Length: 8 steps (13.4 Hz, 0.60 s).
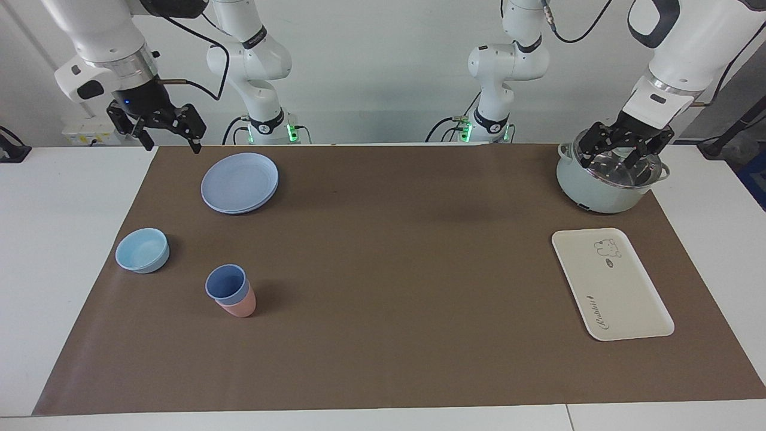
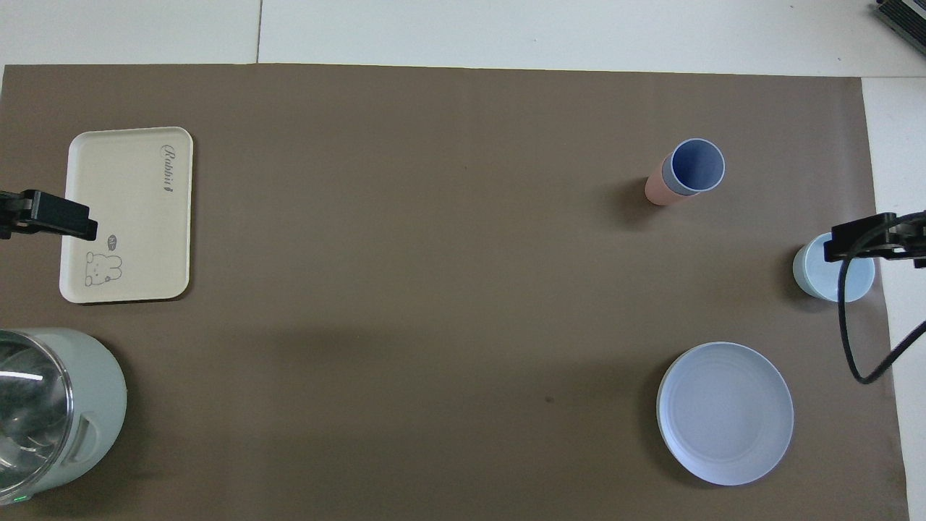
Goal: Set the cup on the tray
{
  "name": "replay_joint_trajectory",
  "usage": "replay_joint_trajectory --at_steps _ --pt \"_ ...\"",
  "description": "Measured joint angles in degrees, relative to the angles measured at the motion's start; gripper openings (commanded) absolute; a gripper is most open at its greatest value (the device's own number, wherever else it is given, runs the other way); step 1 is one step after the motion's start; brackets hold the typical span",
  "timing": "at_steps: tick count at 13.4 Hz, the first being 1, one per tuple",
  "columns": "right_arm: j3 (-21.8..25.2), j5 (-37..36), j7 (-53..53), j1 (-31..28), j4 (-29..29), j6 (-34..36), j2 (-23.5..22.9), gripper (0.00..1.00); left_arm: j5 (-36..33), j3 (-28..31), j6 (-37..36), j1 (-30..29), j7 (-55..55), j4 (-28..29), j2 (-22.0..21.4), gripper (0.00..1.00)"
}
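Note:
The periwinkle-blue cup (image 1: 226,282) stands upright, nested inside a salmon-pink tumbler (image 1: 239,307), toward the right arm's end of the table; it also shows in the overhead view (image 2: 697,165). The cream-white tray (image 1: 610,284) with the bear drawing lies flat and bare at the left arm's end; it also shows in the overhead view (image 2: 130,213). My right gripper (image 1: 172,142) is open and empty, raised over the mat's edge by the light-blue bowl. My left gripper (image 1: 619,160) is open and empty, raised over the tray. Both are well apart from the cup.
A round blue plate (image 1: 239,182) lies nearer to the robots than the cup. A low light-blue bowl (image 1: 142,250) sits beside the cup, toward the right arm's end. A pale-green pot (image 1: 607,182) with a glass lid stands nearer to the robots than the tray.

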State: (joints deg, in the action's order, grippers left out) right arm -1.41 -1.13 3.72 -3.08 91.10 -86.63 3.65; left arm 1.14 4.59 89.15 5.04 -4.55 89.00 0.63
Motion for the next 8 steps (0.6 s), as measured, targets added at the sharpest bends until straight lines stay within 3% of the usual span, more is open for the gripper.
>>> replay_joint_trajectory --at_steps 8 --pt "0.0 0.1 -0.7 0.0 1.0 -1.3 0.0 1.00 0.0 0.1 0.9 0.0 0.0 0.0 0.0 1.00"
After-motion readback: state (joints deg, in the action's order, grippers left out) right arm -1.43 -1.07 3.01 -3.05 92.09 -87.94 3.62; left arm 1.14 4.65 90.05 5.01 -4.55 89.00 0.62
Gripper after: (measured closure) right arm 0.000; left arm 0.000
